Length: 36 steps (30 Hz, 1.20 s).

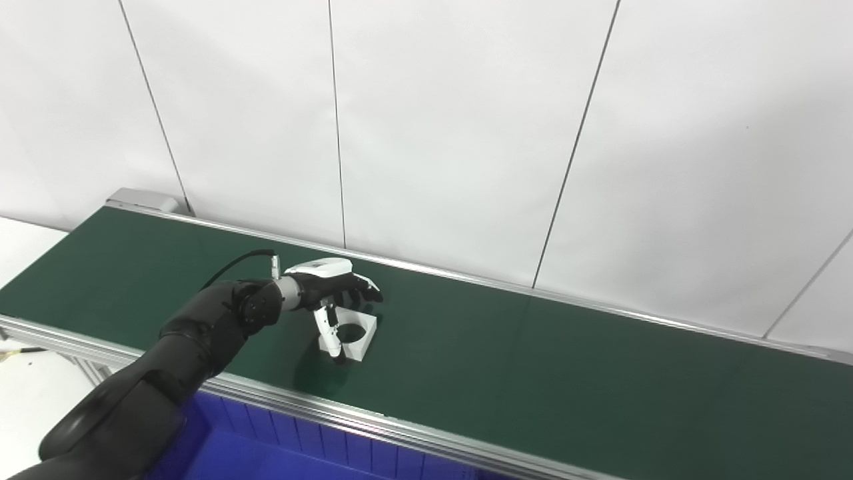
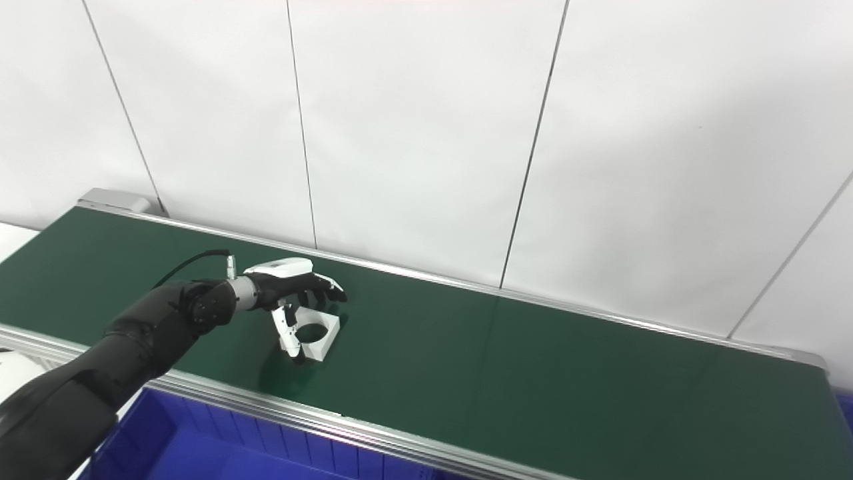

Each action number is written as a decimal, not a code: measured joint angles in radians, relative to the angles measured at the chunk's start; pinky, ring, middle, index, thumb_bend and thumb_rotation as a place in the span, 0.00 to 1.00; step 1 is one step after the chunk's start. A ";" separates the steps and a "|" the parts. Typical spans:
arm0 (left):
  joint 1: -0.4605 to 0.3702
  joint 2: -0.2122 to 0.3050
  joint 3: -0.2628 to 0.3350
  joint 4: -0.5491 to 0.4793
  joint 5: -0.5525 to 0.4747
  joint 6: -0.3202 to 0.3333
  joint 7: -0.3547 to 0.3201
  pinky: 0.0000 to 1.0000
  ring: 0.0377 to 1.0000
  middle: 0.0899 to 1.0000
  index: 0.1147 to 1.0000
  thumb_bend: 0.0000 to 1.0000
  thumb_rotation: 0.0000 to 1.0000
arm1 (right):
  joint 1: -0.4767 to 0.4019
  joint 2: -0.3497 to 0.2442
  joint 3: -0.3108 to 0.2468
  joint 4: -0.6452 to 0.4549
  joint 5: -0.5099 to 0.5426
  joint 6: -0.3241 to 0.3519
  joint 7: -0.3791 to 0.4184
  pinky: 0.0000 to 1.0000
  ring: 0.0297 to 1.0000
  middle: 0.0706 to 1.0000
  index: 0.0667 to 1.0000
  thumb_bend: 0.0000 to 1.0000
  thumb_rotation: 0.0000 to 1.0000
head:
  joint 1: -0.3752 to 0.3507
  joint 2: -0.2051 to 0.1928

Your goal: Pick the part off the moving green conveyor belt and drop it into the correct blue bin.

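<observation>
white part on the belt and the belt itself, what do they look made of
The white square part with a round hole looks like matte plastic, perhaps printed: uniformly white, crisp edges, no shine. The dark green conveyor belt looks like smooth rubber or PVC with a faint sheen; it softly reflects the wall. Its side rails look like brushed aluminium.

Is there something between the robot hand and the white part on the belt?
Nothing visible. The left robot hand is directly over the white part on the green belt, with the thumb down beside it. Whether it grips the part cannot be told.
</observation>
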 measured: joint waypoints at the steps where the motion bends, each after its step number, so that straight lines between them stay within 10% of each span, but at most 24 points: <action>1: 0.000 0.000 -0.003 0.001 0.000 -0.006 0.000 0.75 0.84 0.84 0.82 0.95 0.00 | 0.001 0.000 0.000 -0.002 0.000 0.000 -0.001 0.64 0.72 0.75 0.74 0.67 0.07 | 0.000 0.000; 9: 0.022 0.000 -0.053 -0.001 -0.004 -0.048 0.103 0.56 0.56 0.60 0.56 0.86 0.00 | 0.007 0.000 0.003 -0.007 0.001 0.000 -0.004 0.64 0.72 0.75 0.74 0.67 0.08 | 0.003 0.008; 11: 0.025 -0.001 -0.066 0.004 -0.023 -0.049 0.134 0.49 0.45 0.50 0.44 0.58 0.00 | 0.009 -0.002 0.004 -0.009 -0.001 0.000 -0.005 0.64 0.72 0.76 0.74 0.67 0.08 | 0.005 0.011; 13: 0.025 0.000 -0.089 0.015 -0.042 -0.050 0.154 0.45 0.42 0.45 0.43 0.50 0.00 | 0.009 -0.004 0.007 -0.011 -0.002 0.000 -0.005 0.64 0.72 0.75 0.74 0.67 0.08 | 0.006 0.014; 24: 0.006 0.018 -0.282 -0.003 -0.060 -0.062 0.260 0.40 0.41 0.43 0.42 0.48 0.00 | 0.008 -0.007 0.014 -0.022 -0.003 0.000 -0.005 0.63 0.72 0.75 0.74 0.67 0.09 | 0.008 0.026; 36: 0.083 0.061 -0.275 -0.137 -0.114 -0.060 0.301 0.46 0.40 0.43 0.41 0.48 0.00 | 0.009 -0.007 0.014 -0.029 -0.001 0.000 -0.014 0.63 0.72 0.76 0.75 0.66 0.08 | 0.018 0.029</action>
